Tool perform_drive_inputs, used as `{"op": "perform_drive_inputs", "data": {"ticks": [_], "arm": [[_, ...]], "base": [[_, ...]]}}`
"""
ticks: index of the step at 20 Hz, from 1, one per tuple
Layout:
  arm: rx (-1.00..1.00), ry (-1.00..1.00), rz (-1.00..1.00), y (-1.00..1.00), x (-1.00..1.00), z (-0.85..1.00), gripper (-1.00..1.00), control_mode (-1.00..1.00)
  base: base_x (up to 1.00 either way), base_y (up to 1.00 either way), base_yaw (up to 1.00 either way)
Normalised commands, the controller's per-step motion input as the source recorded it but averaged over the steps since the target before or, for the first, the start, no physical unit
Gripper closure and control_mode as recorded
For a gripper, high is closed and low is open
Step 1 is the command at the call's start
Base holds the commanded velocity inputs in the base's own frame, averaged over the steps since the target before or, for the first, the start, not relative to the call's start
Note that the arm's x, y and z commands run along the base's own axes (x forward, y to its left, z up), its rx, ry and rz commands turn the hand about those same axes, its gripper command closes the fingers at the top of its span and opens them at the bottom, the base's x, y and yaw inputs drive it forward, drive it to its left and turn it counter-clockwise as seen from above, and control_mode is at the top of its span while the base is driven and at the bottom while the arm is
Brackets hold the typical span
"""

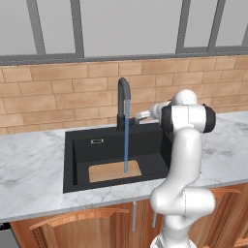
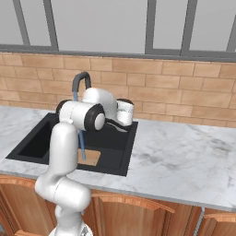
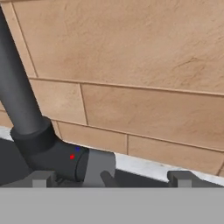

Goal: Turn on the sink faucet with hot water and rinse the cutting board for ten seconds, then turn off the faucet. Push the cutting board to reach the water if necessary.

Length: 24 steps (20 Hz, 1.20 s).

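**Water running, gripper close to the tap lever**

Brick wall (image 1: 58, 87) stood behind the marble counter (image 1: 34, 164), and the black sink (image 1: 80, 145) was set into it. The faucet (image 1: 124, 97) rose at the sink's back edge, and the water (image 1: 126, 135) fell in a thin blue stream onto the cutting board (image 1: 114, 171) near the front edge. The gripper (image 3: 111, 177), its fingers spread wide and holding nothing, was just beside the faucet base. I judged that a careless move could push the lever too early or miss it, or swing the spout so the stream left the board.
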Motion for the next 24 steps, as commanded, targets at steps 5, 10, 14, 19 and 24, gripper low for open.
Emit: {"op": "perform_drive_inputs", "data": {"ticks": [5, 10, 14, 19, 24], "arm": [[0.0, 0.0, 0.01, -0.17, -0.27, -0.07, -1.0, -1.0], [0.01, 0.0, 0.0, -0.2, -0.11, -0.03, -1.0, -1.0], [0.03, 0.0, 0.0, -0.28, 0.0, -0.05, -1.0, -1.0], [0.04, 0.0, 0.0, -0.35, 0.0, -0.13, -1.0, -1.0], [0.02, 0.0, 0.0, -0.21, 0.02, -0.26, -1.0, -1.0]], "base": [[0.0, 0.0, 0.0], [0.0, 0.0, 0.0], [0.0, 0.0, 0.0], [0.0, 0.0, 0.0], [0.0, 0.0, 0.0]]}}
